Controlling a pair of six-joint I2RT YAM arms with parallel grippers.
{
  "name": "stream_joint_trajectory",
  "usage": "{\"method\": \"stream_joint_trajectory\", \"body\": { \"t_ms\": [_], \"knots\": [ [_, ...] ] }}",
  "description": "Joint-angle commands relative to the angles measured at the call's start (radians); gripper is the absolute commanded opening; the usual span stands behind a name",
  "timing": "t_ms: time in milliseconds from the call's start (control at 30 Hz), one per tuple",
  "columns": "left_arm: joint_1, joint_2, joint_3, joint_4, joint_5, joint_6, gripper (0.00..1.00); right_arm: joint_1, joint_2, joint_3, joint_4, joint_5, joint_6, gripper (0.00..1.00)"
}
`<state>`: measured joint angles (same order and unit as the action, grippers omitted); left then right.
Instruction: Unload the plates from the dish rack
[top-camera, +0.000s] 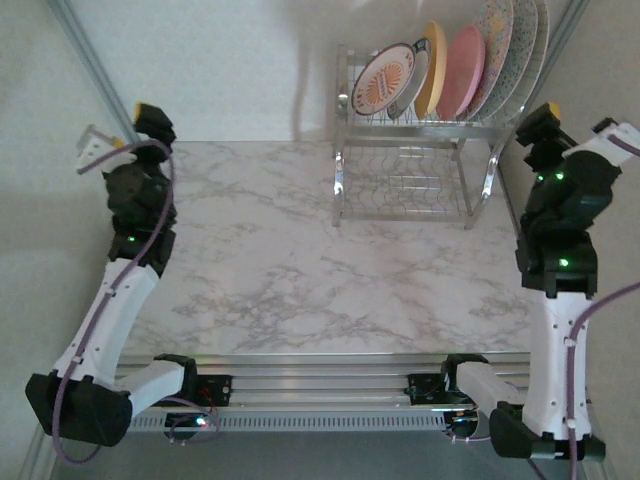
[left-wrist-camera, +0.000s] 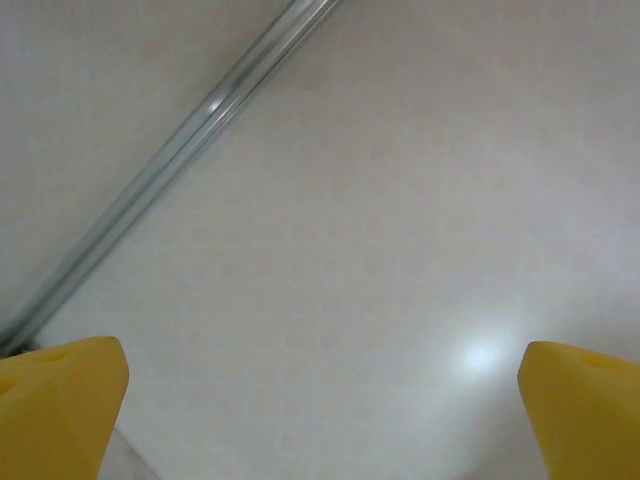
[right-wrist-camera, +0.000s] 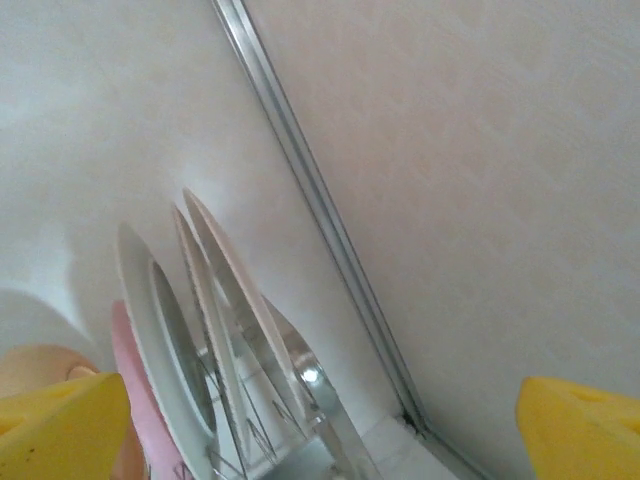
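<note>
Start with the right tool (top-camera: 578, 122), spread wide and empty at the right edge of the top view, near the dish rack (top-camera: 405, 170); leave the left tool (top-camera: 120, 135), equally wide and empty, at the left edge, well apart from the rack; judged as the opening reach, with all seven plates (top-camera: 440, 70) in their slots.

Take the outermost speckled plate (top-camera: 527, 40) first, being nearest the right tool; come at its rim from above, jaws astride the edge rather than flat against the face; lift straight up along the slot before any sideways pull, to avoid knocking the speckled neighbour (top-camera: 497, 48); set down flat on the bare marble counter (top-camera: 260, 260) in the middle of the frame; expect a smooth, probably slippery rim and little room between plates, so go slowly.

Found in the upper right of the top view: shiny chrome wire, two tiers, plates standing on edge along the upper shelf and leaning right; from left to right, the sunburst plate (top-camera: 385, 80) with dark rim, a white plate with dark-patterned rim, the yellow-orange plate (top-camera: 432, 65), the pink plate (top-camera: 462, 72), then the three pale or speckled ones; seen edge-on at the lower left of the right wrist view.
</note>
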<state>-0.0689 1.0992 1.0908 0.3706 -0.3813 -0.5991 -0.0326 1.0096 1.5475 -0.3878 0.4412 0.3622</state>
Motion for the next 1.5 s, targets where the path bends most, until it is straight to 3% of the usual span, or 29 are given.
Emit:
{"method": "stream_joint_trajectory", "body": {
  "t_ms": [0, 133, 333, 433, 500, 567, 700, 867, 1167, 1467],
  "knots": [
    [0.043, 0.060, 0.041, -0.177, 0.252, -0.271, 0.99, -0.018, 0.119, 0.189, -0.343, -0.153, 0.114, 0.99],
    [-0.085, 0.129, 0.209, -0.310, 0.181, -0.196, 0.99, -0.018, 0.315, 0.486, -0.701, -0.094, 0.122, 0.99],
    [-0.237, 0.249, 0.379, -0.536, 0.197, -0.237, 1.00, -0.020, 0.301, 0.453, -0.637, -0.124, 0.070, 0.99],
    [-0.303, 0.298, 0.436, -0.587, 0.229, -0.194, 0.99, -0.036, 0.259, 0.360, -0.498, -0.224, -0.053, 0.98],
    [-0.343, 0.330, 0.468, -0.611, 0.269, -0.149, 1.00, -0.059, 0.158, 0.160, -0.249, -0.420, -0.181, 0.97],
    [-0.383, 0.344, 0.480, -0.608, 0.308, -0.095, 1.00, -0.079, 0.094, 0.000, -0.071, -0.504, -0.259, 0.99],
    [-0.433, 0.345, 0.476, -0.581, 0.380, -0.006, 1.00, -0.265, 0.095, -0.113, 0.053, -0.711, -0.240, 0.96],
    [-0.451, 0.322, 0.470, -0.542, 0.475, 0.072, 0.99, -0.316, 0.134, -0.192, 0.210, -0.935, -0.353, 0.88],
    [-0.460, 0.250, 0.396, -0.404, 0.566, 0.086, 1.00, -0.387, 0.185, -0.345, 0.624, -0.969, -0.339, 0.88],
    [-0.463, 0.230, 0.390, -0.311, 0.605, 0.099, 1.00, -0.388, 0.286, -0.317, 0.776, -0.962, -0.295, 0.80]
  ]
}}
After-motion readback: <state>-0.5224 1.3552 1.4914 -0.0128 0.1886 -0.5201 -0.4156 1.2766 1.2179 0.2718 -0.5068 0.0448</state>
